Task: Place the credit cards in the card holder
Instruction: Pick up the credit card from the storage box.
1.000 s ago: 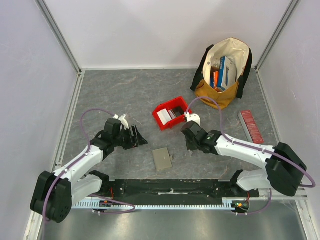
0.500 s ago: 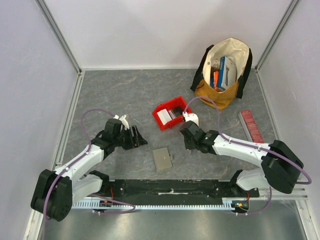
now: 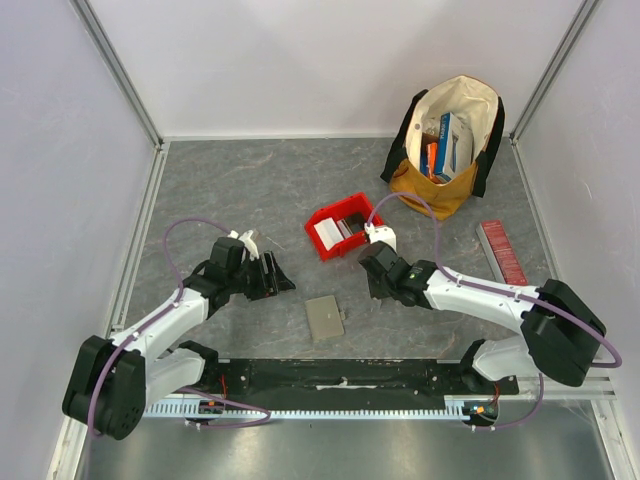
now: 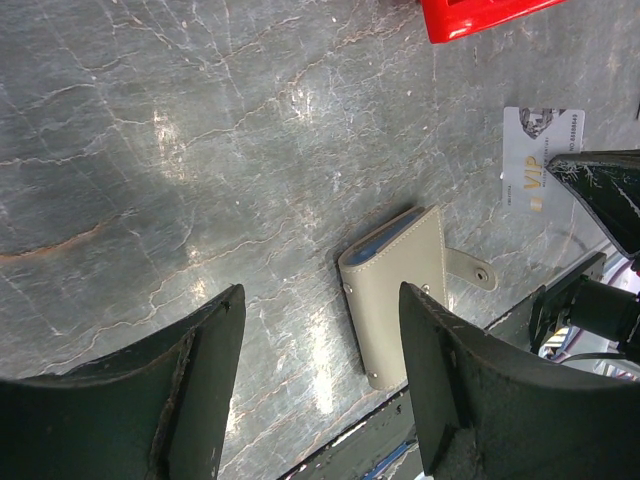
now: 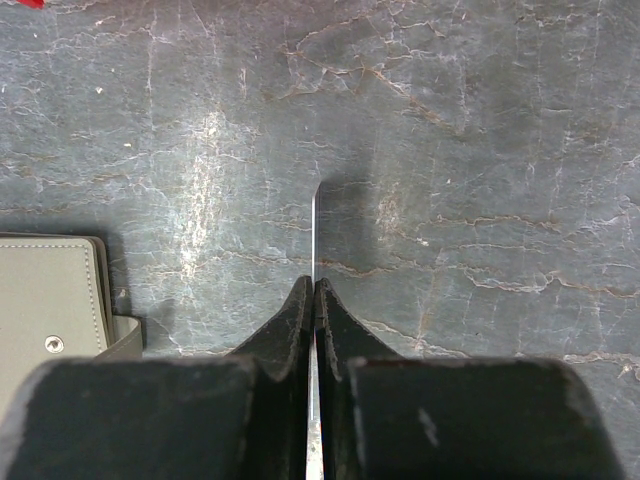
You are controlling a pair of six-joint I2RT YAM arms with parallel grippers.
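One thin white plastic card (image 4: pixel 535 150), gold VIP print, pinched edge-on in right gripper (image 5: pixel 314 292) jaws. Flat grey-olive leathery wallet (image 3: pixel 324 317) closed on veined grey bench (image 3: pixel 230 180), unmoved. Left gripper (image 4: pixel 320 300) jaws apart. Since a second ago right gripper nudged toward wallet.

Table: grey, marble-veined top (image 3: pixel 240 180), pale walls on three sides
Card holder (image 3: pixel 324 318): lies flat and shut between left pincer (image 3: pixel 280 272) and right pincer (image 3: pixel 376 293), a little nearer the arm bases than both, snap tab pointing toward the right pincer
Red bin (image 3: pixel 343 225): just beyond the right pincer
Bag (image 3: pixel 445 150): stands well beyond the right pincer, open-mouthed
Red ribbed box (image 3: pixel 502 252): well to the right pincer's right, by the wall
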